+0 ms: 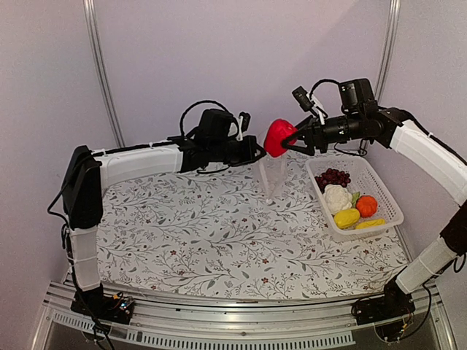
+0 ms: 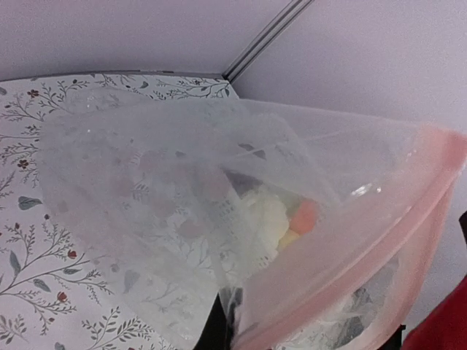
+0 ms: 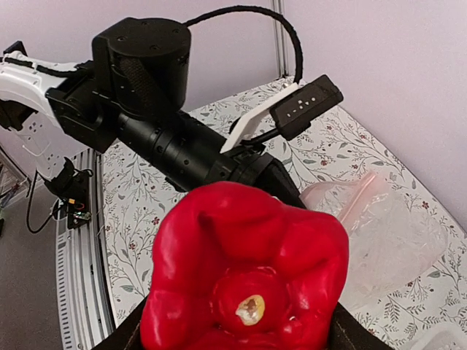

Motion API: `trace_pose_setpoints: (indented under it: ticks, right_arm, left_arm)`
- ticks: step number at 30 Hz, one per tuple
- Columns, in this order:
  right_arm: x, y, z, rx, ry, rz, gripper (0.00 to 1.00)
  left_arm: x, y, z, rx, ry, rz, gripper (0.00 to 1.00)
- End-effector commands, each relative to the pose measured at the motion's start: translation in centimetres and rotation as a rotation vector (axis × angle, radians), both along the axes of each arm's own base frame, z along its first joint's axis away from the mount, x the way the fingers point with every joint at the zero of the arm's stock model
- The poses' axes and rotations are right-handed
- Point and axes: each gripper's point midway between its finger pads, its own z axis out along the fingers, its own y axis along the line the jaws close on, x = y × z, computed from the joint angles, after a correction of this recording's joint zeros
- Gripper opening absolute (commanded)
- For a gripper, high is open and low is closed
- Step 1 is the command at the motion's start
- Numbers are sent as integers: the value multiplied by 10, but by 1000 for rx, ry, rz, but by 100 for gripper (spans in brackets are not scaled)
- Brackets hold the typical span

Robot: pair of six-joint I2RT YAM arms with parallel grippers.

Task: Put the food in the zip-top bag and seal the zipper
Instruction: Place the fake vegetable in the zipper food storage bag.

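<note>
We see the red pepper (image 1: pixel 278 137) up in the air at the back of the table (image 1: pixel 204 240), clamped in the right gripper (image 1: pixel 290 138), whose fingers press on its sides. It hangs just above the mouth of the zip-top bag (image 1: pixel 272 177). The bag stands upright under it with its mouth open. The left gripper (image 1: pixel 258 153) reaches the bag's upper edge and is closed on it. From the left wrist we look through the crinkly plastic. The zipper (image 2: pixel 379 240) shows as a pinkish band along the rim.

To the right sits a white basket (image 1: pixel 387 191) with the grape bunch (image 1: pixel 333 177), the cauliflower (image 1: pixel 337 197), the orange piece (image 1: pixel 366 205), the lemon-like piece (image 1: pixel 346 217) and the banana (image 1: pixel 371 223).
</note>
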Motion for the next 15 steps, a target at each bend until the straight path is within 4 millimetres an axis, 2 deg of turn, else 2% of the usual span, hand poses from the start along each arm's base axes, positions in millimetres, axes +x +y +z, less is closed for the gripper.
trace_pose_setpoints:
  ticks: [1, 2, 5, 9, 12, 14, 15]
  right_arm:
    - [45, -9, -9, -80, -69, -174, 45]
    - [53, -11, -15, -100, -72, -196, 45]
    - [70, -18, -25, -134, -73, -261, 45]
    - [82, -24, -31, -156, -72, -326, 45]
    - [85, -26, -34, -174, -85, -340, 45]
    - [84, -26, -41, -190, -74, -333, 49]
    - [82, -24, -47, -199, -56, -319, 56]
  left_arm:
    - [-17, -5, 33, -59, -55, -62, 0]
    - [-19, -6, 42, -81, -82, -70, 0]
    - [-30, -8, 52, -85, -119, -109, 0]
    - [-38, -8, 57, -81, -132, -115, 0]
    - [-38, -6, 56, -79, -125, -102, 0]
    - [-38, -6, 58, -84, -122, -97, 0]
    - [-38, -5, 60, -88, -122, -94, 0]
